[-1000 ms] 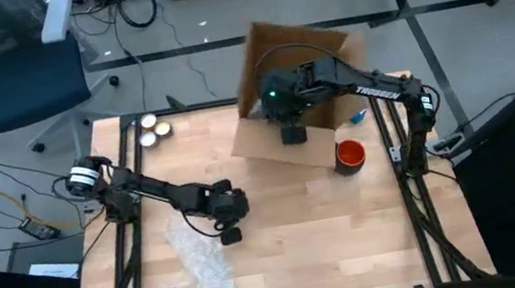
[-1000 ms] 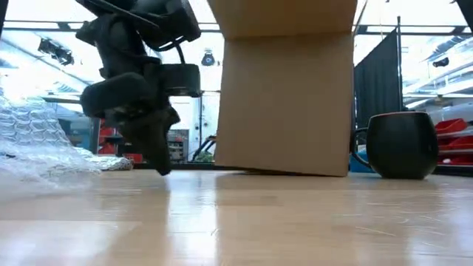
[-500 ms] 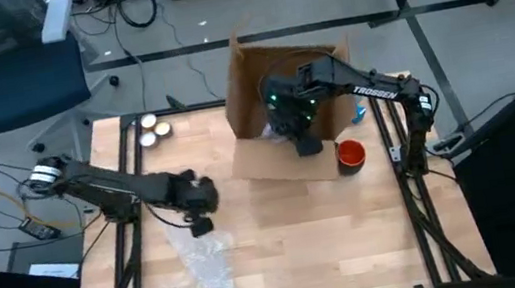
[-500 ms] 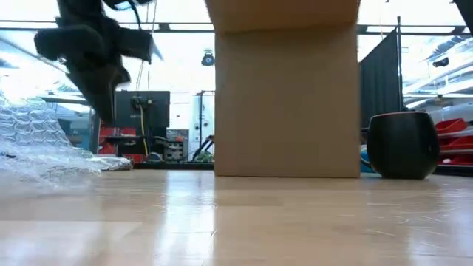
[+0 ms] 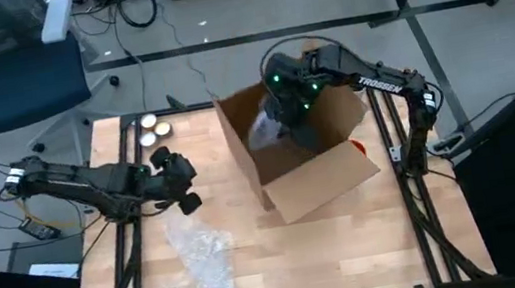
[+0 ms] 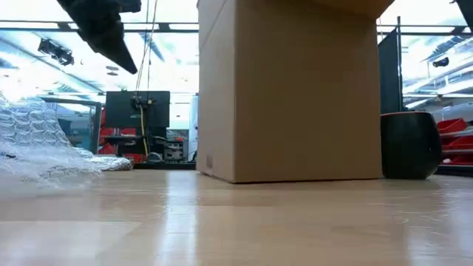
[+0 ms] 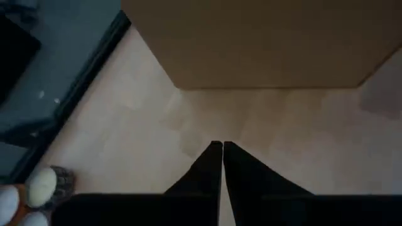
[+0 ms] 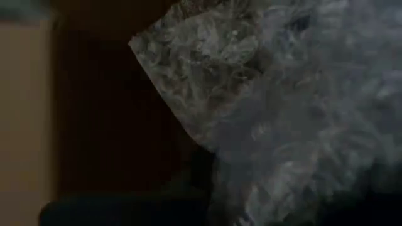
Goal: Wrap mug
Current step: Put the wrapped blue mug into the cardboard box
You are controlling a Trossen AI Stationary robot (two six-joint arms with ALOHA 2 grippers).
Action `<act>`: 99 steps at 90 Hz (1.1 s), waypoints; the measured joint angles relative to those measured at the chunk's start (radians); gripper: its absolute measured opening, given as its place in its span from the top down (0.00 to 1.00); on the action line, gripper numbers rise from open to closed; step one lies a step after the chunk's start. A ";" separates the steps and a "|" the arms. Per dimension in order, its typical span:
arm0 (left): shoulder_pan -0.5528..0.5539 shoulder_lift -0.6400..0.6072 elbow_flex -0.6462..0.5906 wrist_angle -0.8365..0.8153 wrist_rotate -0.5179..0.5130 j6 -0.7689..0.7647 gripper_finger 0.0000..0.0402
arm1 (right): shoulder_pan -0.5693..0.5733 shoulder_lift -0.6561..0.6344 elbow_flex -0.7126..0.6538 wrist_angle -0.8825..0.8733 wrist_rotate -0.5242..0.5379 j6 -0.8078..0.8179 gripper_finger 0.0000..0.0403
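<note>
My left claw hangs above the tabletop, on the left side, between the cardboard box and the small round tins at the back left corner. In my left wrist view the two fingers are pressed together, tip against tip, and nothing is between them. In front of them I see bare wood and the lower wall of the box.

My right claw reaches down into the open top of the box, which stands upright on the right half of the tabletop. Beside the claw, inside the box, lies a pale piece of bubble wrap. My right wrist view is nearly filled with this bubble wrap against the dark inner wall of the box; my own fingers are hidden there, so I cannot tell if this claw is open or closed.

The mug stands on the tabletop just beside the box, on its right side, dark outside with a red rim. From above only a small red part of it shows behind the box edge. It is not wrapped.

A second, bigger sheet of bubble wrap lies crumpled at the front left of the tabletop, well apart from the mug.
</note>
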 joint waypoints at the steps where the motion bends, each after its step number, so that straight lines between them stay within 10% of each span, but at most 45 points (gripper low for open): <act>1: 0.000 0.004 0.000 0.003 0.000 0.002 1.00 | -0.003 0.003 -0.001 0.008 0.001 0.005 0.98; 50: 0.000 0.071 -0.073 0.113 -0.032 0.027 1.00 | -0.019 0.297 -0.008 0.023 0.166 0.200 0.98; 99: 0.000 0.071 -0.096 0.121 -0.060 0.055 1.00 | 0.099 0.109 -0.005 -0.033 0.379 0.449 0.98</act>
